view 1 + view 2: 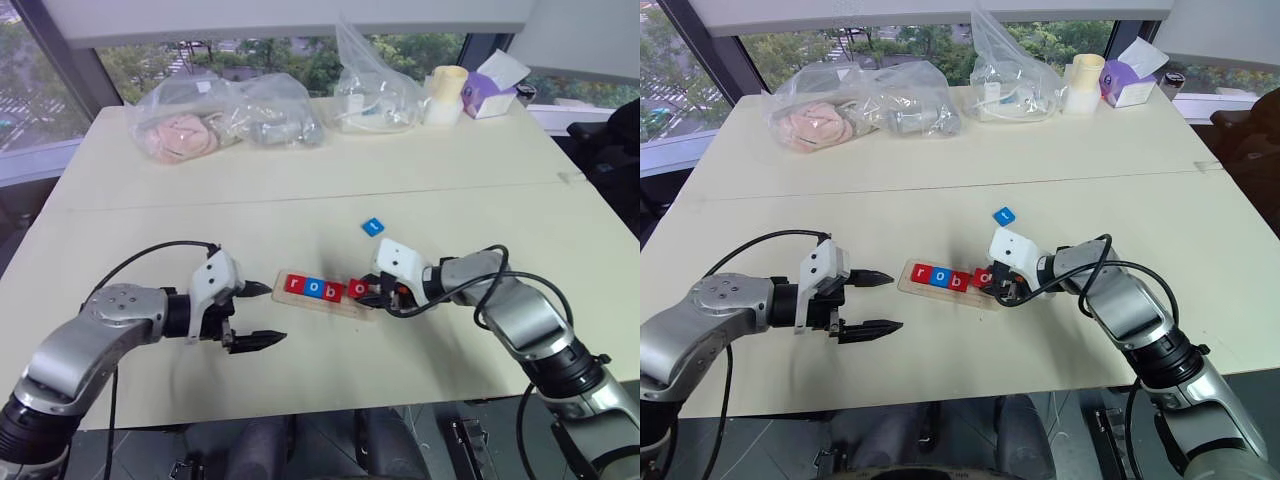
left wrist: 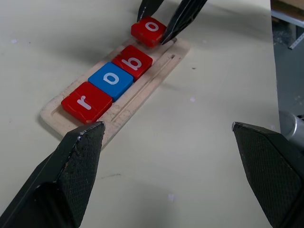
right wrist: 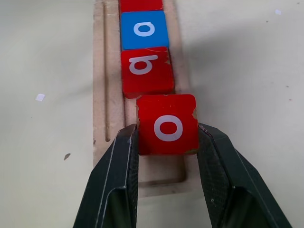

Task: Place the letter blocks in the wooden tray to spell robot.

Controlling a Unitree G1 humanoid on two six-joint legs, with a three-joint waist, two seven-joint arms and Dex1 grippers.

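Right pincer (image 3: 167,137) clamps the red o block (image 3: 167,124) over the wooden tray (image 3: 100,95), r, o, b just beyond its tips; left pincer (image 1: 258,314) gapes wide beside the tray's r end; blue t block (image 1: 373,227) lies apart on the counter (image 1: 300,180)

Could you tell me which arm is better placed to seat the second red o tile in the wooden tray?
Right: the right gripper already grips the red o tile over the pale wooden tray.

Readable letters, all white lowercase on small square tiles

You've got "r" on a red tile (image 2: 86,100), "o" on a blue tile (image 2: 111,80), "b" on a red tile (image 2: 132,61), and another "o" on a red tile (image 3: 167,124). The loose blue tile's (image 1: 372,227) letter isn't legible.
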